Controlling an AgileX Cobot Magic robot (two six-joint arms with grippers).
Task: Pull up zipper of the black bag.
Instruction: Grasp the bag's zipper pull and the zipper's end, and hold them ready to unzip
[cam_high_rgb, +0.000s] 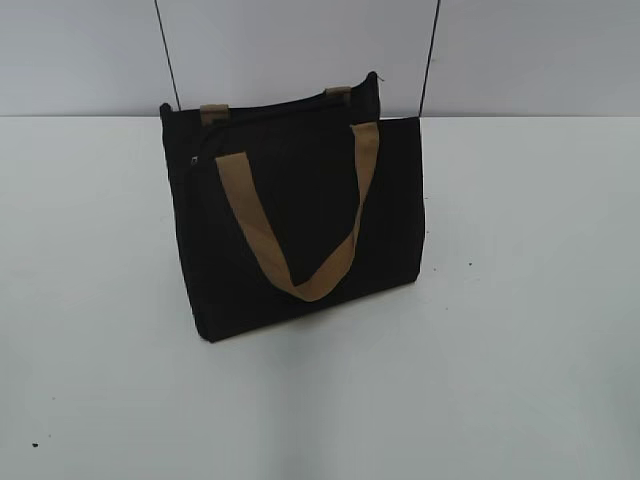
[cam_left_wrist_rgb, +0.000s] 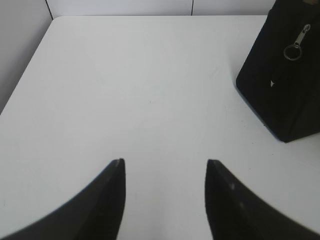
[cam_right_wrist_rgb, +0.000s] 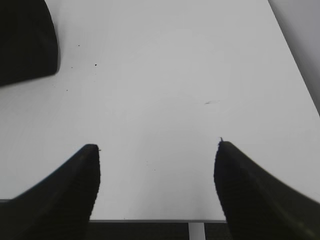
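The black bag (cam_high_rgb: 300, 215) stands upright in the middle of the white table, with a tan strap handle (cam_high_rgb: 300, 235) hanging down its front. Its zipper (cam_high_rgb: 270, 115) runs along the top edge. In the left wrist view the bag's end (cam_left_wrist_rgb: 282, 80) is at the upper right, with the silvery pull tab and ring (cam_left_wrist_rgb: 296, 45) hanging on it. My left gripper (cam_left_wrist_rgb: 164, 162) is open and empty, well short of the bag. My right gripper (cam_right_wrist_rgb: 159, 145) is open and empty over bare table; a corner of the bag (cam_right_wrist_rgb: 25, 40) shows at its upper left. Neither gripper shows in the exterior view.
The white table (cam_high_rgb: 500, 350) extends around the bag. Its edge shows in the right wrist view (cam_right_wrist_rgb: 150, 220) just below the jaws. A grey wall with two dark vertical lines (cam_high_rgb: 168, 60) stands behind the table.
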